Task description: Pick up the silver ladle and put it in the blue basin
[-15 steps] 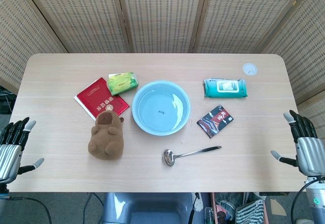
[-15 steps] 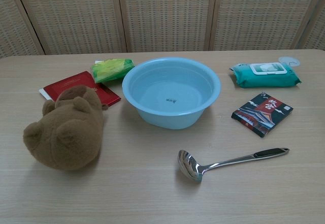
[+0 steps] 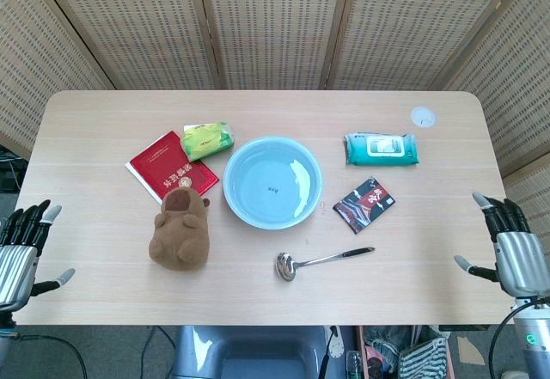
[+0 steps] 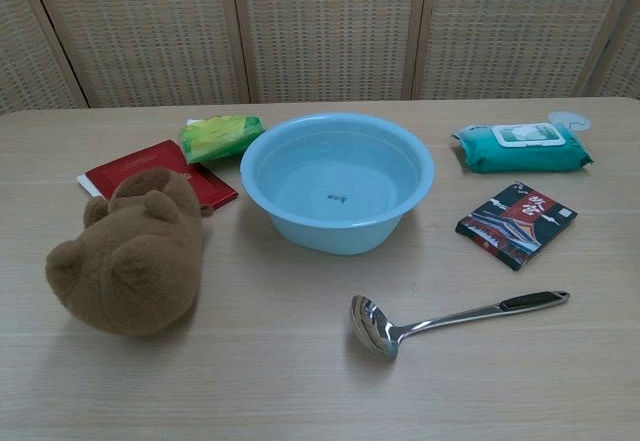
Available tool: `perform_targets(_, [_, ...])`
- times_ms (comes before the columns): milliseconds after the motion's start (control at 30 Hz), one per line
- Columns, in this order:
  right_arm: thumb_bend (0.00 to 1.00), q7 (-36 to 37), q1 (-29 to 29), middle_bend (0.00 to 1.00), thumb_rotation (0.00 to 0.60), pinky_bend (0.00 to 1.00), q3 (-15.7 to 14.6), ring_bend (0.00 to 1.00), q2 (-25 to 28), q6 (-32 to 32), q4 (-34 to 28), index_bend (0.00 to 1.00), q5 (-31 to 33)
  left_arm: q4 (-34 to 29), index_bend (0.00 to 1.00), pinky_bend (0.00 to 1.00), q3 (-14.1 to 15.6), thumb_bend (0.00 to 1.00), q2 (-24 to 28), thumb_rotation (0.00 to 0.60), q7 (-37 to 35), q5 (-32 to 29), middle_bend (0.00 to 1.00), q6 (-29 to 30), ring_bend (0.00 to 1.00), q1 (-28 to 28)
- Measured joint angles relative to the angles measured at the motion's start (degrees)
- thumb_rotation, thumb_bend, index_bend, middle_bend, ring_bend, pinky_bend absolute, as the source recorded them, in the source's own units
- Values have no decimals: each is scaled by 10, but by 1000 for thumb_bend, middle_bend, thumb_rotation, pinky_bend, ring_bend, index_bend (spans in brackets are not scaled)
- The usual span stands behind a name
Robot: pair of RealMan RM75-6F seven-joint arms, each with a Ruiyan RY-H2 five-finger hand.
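Approach step, judging by layout: silver ladle point(image 3: 320, 261) untouched on bench point(image 3: 103, 293), well left of right robot hand point(image 3: 509, 254), near blue basin point(image 3: 272, 181). Both robot hands empty, fingers spread, left robot hand point(image 3: 21, 254) included. Next: reach for handle.

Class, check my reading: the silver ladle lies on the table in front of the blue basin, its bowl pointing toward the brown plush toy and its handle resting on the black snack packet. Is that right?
Not quite. The silver ladle does lie in front of the blue basin, bowl toward the brown plush toy, but its handle lies on bare table, apart from the black snack packet. The chest view shows the gap.
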Motion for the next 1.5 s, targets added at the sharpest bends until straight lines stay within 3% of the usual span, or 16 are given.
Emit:
perform_targets(100, [0,-17,11,730,600,941,-4,705,-16,-1,21,22,-28,1,0,0,-4,0,-3,600,3,-8,0,-4,0,-3])
perform_targets(167, [0,-32,21,791,600,995,-11,772,-23,-11,32,55,-45,0,0,0,-6,0,-4,600,5,-13,0,-9,0,-5])
perform_targets(300, [4,-47,47,863,600,1000,-25,850,-24,-62,31,163,-66,0,0,0,-10,0,-6,600,9,-23,0,-16,0,-8])
perform_targets(467, [34,-70,103,899,600,1000,-40,879,-30,-160,18,265,-89,-1,0,0,-13,0,-8,600,15,-32,0,-18,0,-9])
perform_targets(767, [225,-143,180,926,600,1000,-43,893,-110,-301,35,371,-58,-1,0,0,-15,0,-3,600,4,-33,0,-13,0,-7])
perform_targets(1033, [331,-235,218,927,600,1000,-28,893,-189,-341,73,383,-3,0,0,0,-16,0,-3,600,5,-37,0,-15,0,-8])
perform_targets(1500, [319,-331,241,930,600,1000,-26,893,-243,-357,110,411,68,-1,0,0,-18,0,0,600,0,-40,0,-14,0,-7])
